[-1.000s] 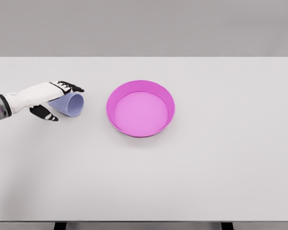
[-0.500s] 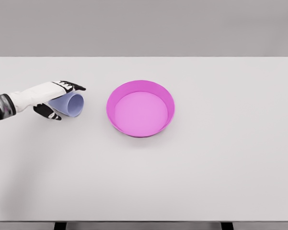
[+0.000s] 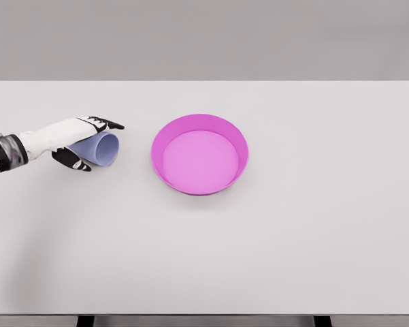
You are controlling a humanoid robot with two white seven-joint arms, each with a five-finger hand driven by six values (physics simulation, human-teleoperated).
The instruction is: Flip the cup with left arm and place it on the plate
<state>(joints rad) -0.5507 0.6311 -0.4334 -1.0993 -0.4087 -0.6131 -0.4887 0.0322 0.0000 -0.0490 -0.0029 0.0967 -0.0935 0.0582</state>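
Lying on its side on the white table [image 3: 272, 252], the pale blue cup [image 3: 102, 149] sits at the left of the surface, well apart from the right edge and near the pink plate [image 3: 162, 129], with a clear strip of table between the two. The open mouth of the cup faces right, toward the plate. The left hand [image 3: 71, 136] reaches in from the left edge and covers the cup from above: the fingers [image 3: 105, 124] extend over the top of the cup wall, their dark tips just past its rim, while the thumb [image 3: 73, 160] lies below and in front of the cup's closed end. The cup therefore sits between fingers and thumb, with the hand wrapped loosely about it; whether the pads press on the wall cannot be told from this view.

The closed end of the cup is hidden behind the palm. The forearm is cut off at the left edge. The plate stands upright near the table centre, deep-walled, with nothing inside it. Two dark table legs show at the bottom edge
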